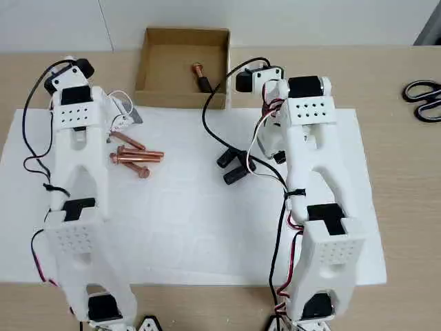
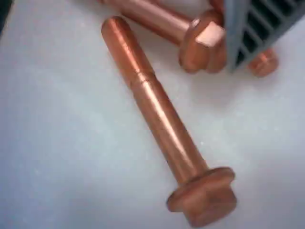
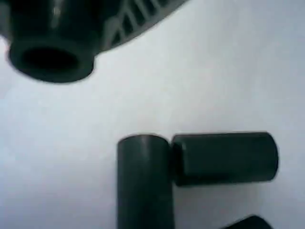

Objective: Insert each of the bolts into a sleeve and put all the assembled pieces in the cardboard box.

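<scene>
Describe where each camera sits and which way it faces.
High view: fixed above the table, looking down on both arms, the bolts, the sleeves, the cardboard box.
Left wrist view: on the left wrist, close over the bolts; part of the left gripper shows.
Right wrist view: on the right wrist, close over the sleeves; part of the right gripper shows.
Shared: bolts in high and left wrist views; sleeves in high and right wrist.

A pale wood-grain tabletop (image 1: 406,179) filled the scene, most of its middle covered by a white sheet (image 1: 186,221) lying flat with the wood bare along its edges. A plain white wall (image 1: 275,21) ran behind the far edge. Black-handled scissors (image 1: 424,100) lay on the bare wood well to one side. The light was even, with soft shadows.
</scene>
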